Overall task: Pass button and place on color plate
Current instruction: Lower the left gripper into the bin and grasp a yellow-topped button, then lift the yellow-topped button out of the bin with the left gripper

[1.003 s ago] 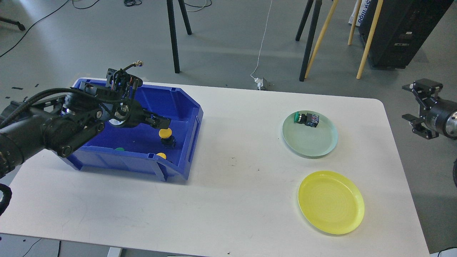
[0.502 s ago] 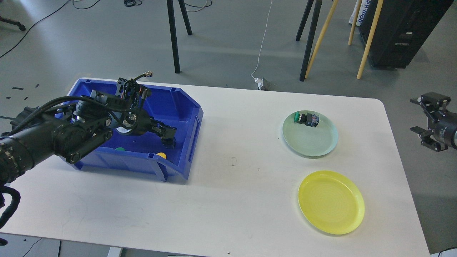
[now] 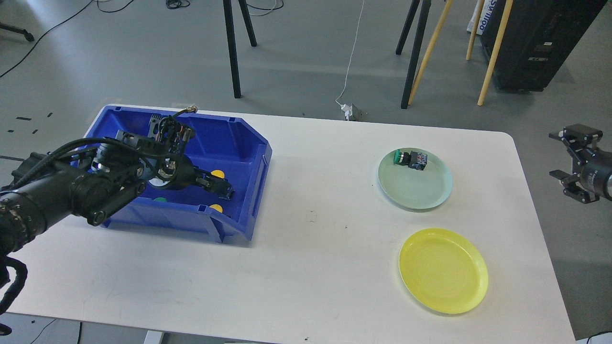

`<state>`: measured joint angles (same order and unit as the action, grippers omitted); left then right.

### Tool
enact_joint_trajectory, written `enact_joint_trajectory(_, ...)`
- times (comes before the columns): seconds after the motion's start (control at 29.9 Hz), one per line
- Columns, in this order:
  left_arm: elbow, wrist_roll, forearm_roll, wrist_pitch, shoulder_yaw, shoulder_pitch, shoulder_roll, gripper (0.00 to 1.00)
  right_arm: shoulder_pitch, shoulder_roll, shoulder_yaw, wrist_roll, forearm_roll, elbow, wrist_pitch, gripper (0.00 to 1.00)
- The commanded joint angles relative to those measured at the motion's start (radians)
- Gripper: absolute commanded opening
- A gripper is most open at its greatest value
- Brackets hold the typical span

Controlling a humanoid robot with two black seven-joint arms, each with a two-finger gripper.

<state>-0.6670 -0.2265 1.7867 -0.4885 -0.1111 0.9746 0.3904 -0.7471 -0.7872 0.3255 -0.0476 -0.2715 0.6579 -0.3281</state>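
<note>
My left gripper [image 3: 221, 187] reaches down into the blue bin [image 3: 248, 143], right at a yellow-capped button [image 3: 218, 174] with a black body. Its dark fingers merge with the button's body, so I cannot tell whether they grip it. Another yellow button [image 3: 216, 208] and a green button [image 3: 160, 199] lie at the bin's near wall. A green button [image 3: 409, 159] lies on the pale green plate [image 3: 420, 191]. The yellow plate [image 3: 443, 271] holds nothing. My right gripper [image 3: 558, 155] is open and empty, off the table's right edge.
The white table [image 3: 311, 248] carries the bin at the left and both plates at the right. Tripod legs [image 3: 233, 52] and wooden poles [image 3: 492, 52] stand on the floor beyond the far edge. A cable adapter [image 3: 351, 112] lies there too.
My left gripper moved down and right into the bin, onto the yellow button's body. My right arm drew back to the right, away from the table.
</note>
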Motion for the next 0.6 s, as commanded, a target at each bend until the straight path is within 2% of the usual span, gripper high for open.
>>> enact_joint_trajectory(0.0, 0.000, -0.001, -0.001, 0.000, -0.001, 0.003, -0.011, 0.84, 0.000, 0.000, 0.000, 0.000, 0.000, 0.000, 0.001, 0.92)
enact_joint_trajectory(0.1, 0.000, -0.001, -0.001, 0.000, 0.001, 0.003, -0.027, 0.74, 0.000, 0.002, -0.002, -0.001, 0.000, 0.000, 0.001, 0.92)
enact_joint_trajectory(0.13, 0.000, 0.001, 0.000, 0.000, 0.001, 0.001, -0.034, 0.64, 0.000, 0.002, -0.002, -0.001, 0.000, 0.000, 0.003, 0.92)
enact_joint_trajectory(0.2, -0.002, 0.003, 0.000, 0.000, 0.001, 0.001, -0.038, 0.53, 0.000, 0.003, -0.003, -0.001, 0.000, 0.000, 0.003, 0.92)
enact_joint_trajectory(0.27, -0.002, 0.006, 0.000, 0.000, 0.001, 0.003, -0.039, 0.36, 0.000, 0.003, -0.003, -0.001, -0.002, 0.000, 0.003, 0.92)
enact_joint_trajectory(0.3, -0.002, 0.009, 0.000, 0.000, 0.001, 0.003, -0.039, 0.31, 0.000, 0.003, -0.005, -0.001, -0.002, 0.000, 0.003, 0.92)
enact_joint_trajectory(0.47, -0.005, 0.010, 0.000, 0.000, -0.001, 0.006, -0.038, 0.18, 0.000, 0.006, -0.006, -0.005, -0.002, -0.001, 0.006, 0.92)
enact_joint_trajectory(0.57, -0.011, 0.010, -0.004, 0.000, -0.002, 0.009, -0.024, 0.17, 0.002, 0.008, -0.006, -0.005, -0.002, -0.001, 0.007, 0.92)
